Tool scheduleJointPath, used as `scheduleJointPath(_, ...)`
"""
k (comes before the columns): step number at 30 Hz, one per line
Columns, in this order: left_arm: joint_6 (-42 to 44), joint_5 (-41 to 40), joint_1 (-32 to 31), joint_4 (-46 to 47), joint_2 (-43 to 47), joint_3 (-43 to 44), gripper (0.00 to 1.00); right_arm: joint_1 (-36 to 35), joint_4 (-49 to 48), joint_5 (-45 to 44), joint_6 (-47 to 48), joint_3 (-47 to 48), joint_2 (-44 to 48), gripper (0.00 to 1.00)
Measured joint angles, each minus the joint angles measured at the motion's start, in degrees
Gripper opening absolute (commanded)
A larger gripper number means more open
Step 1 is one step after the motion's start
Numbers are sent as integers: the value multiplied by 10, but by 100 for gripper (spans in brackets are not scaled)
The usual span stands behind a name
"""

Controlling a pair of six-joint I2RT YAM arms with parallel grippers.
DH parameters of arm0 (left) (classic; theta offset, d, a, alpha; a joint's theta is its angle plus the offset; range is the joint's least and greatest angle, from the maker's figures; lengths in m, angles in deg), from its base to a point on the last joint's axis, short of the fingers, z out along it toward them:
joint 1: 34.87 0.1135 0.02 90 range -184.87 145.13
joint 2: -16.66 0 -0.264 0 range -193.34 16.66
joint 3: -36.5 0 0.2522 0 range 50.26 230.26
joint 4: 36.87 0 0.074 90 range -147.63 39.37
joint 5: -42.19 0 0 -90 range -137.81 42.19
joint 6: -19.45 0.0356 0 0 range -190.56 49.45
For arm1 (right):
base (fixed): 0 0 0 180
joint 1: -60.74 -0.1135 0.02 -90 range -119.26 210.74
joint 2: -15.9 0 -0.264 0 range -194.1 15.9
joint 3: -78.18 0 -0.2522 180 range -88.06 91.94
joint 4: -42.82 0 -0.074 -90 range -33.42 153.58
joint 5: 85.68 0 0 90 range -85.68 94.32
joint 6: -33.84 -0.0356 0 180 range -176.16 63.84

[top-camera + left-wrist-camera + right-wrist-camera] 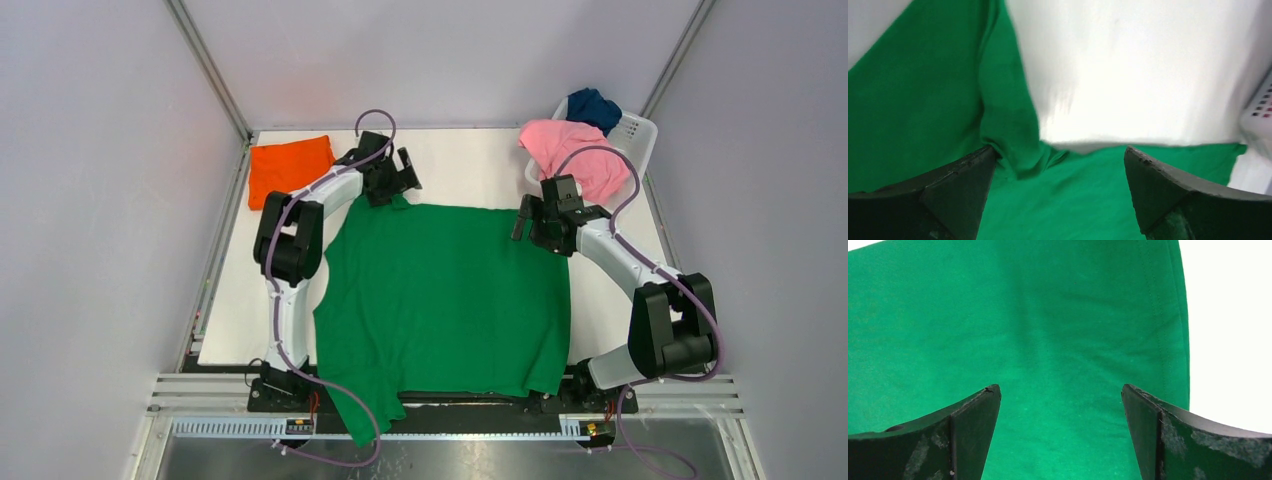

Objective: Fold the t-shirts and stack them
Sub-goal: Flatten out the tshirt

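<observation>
The bright green t-shirt [445, 300] lies spread over the white table, its near end hanging over the front edge. My left gripper [392, 182] is open and empty above the shirt's far left corner, where the cloth is bunched [1018, 135]. My right gripper [528, 218] is open and empty above the shirt's far right corner, near its hemmed edge [1168, 340]. The orange t-shirt [287, 167], folded to a square, lies at the far left. The pink t-shirt [575, 152] and the navy t-shirt [593, 107] sit crumpled in the basket at the far right.
A white plastic basket [636, 132] stands at the table's far right corner; its corner shows in the left wrist view [1260, 110]. Grey walls enclose the table [470, 165] on three sides. A metal rail [460, 395] runs along the near edge.
</observation>
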Motion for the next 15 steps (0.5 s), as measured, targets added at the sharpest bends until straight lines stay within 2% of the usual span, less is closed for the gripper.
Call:
scheduleJointPath(5, -43, 44, 0, 63, -48, 48, 99, 0, 1, -4, 4, -6, 1, 100)
scheduleJointPath(9, -95, 98, 0, 123, -129, 146, 99, 0, 3, -5, 4, -6, 1, 100)
scheduleJointPath(13, -112, 108, -4, 117, -206, 282, 99, 0, 6, -7, 5, -6, 1, 99)
scheduleJointPath(15, -107, 105, -5, 94, -209, 308, 99, 0, 8, -12, 6, -6, 2, 100)
